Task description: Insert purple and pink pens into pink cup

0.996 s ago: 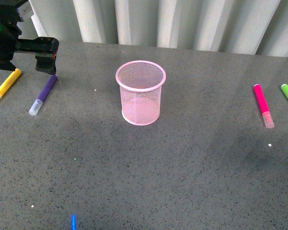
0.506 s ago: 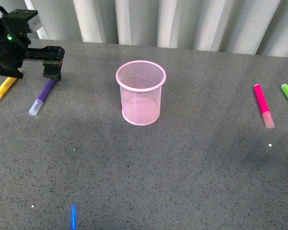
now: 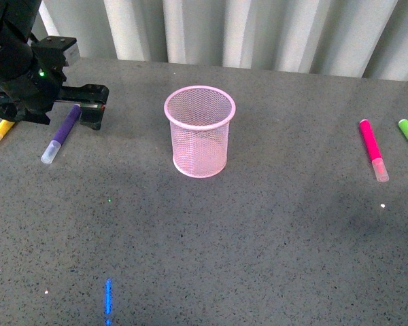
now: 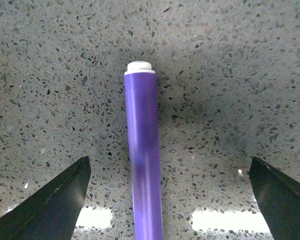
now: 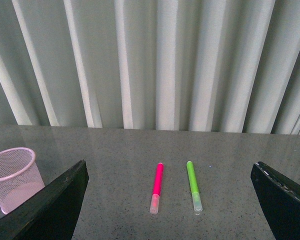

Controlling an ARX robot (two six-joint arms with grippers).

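Purple pen (image 4: 142, 160) is bracketed from above by the left gripper (image 4: 168, 167), jaws held wide and empty, with the pen's long axis laid square across their closing line.

1 purple pen (image 3: 62, 134): lying flat at left, pale cap nearest, between the spread fingers of my left gripper (image 4: 168, 165), apart from both.
1 pink pen (image 3: 372, 149): flat at right, cap nearest.
1 pink cup (image 3: 199, 132): mesh, upright, centre.

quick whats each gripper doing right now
Left gripper: open, jaws either side of the purple pen, not gripping it.
Right gripper: open, holding nothing.
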